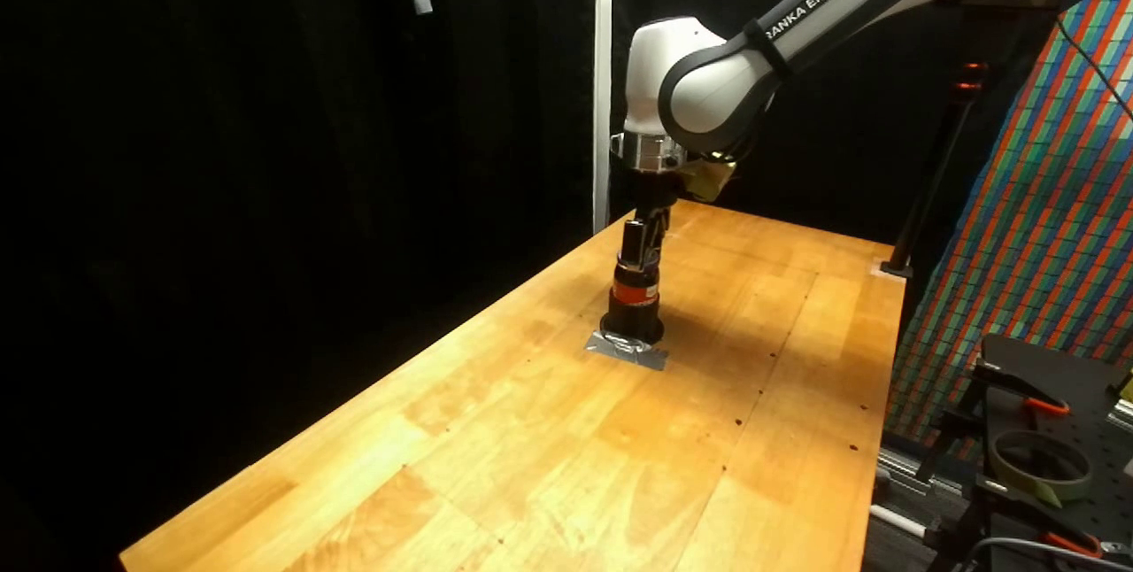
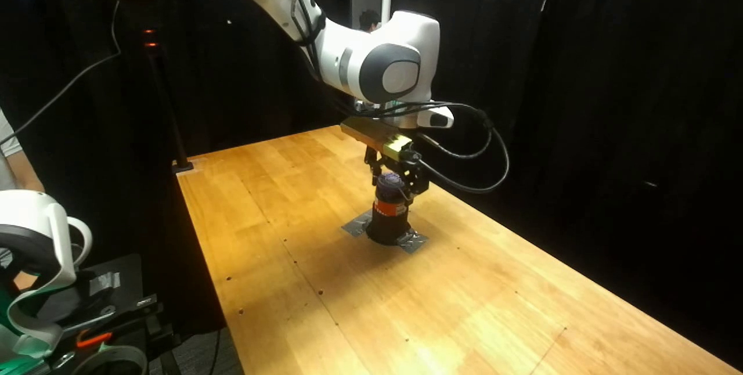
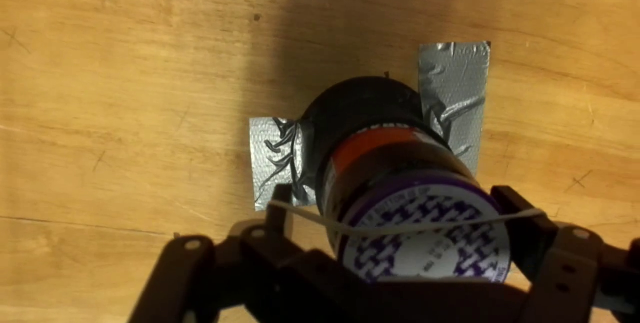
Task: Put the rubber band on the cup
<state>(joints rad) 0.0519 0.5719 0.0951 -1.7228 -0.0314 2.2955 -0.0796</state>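
Observation:
The cup is an upright jar with an orange-red stripe; it stands on the table in both exterior views [image 1: 635, 293] [image 2: 390, 208]. In the wrist view the cup [image 3: 395, 155] shows a purple and white lid. Its lower part sits in a black round base. My gripper [image 3: 397, 208] is open, pointing down at the cup's top, with the lid between its fingers. The left finger in the wrist view is apart from the lid; the right one is close to its rim, contact unclear. A pale rubber band [image 3: 400, 229] is stretched between both fingers across the lid. Its rear strand is mostly hidden.
Grey tape strips [image 3: 455, 93] [image 2: 355, 224] fix the black base [image 2: 388, 230] to the wooden table [image 1: 566, 457]. A black pole [image 1: 929, 173] stands at the table's far corner. A side shelf with a tape roll [image 1: 1040, 466] is beside the table. Cables [image 2: 499, 148] loop from the wrist.

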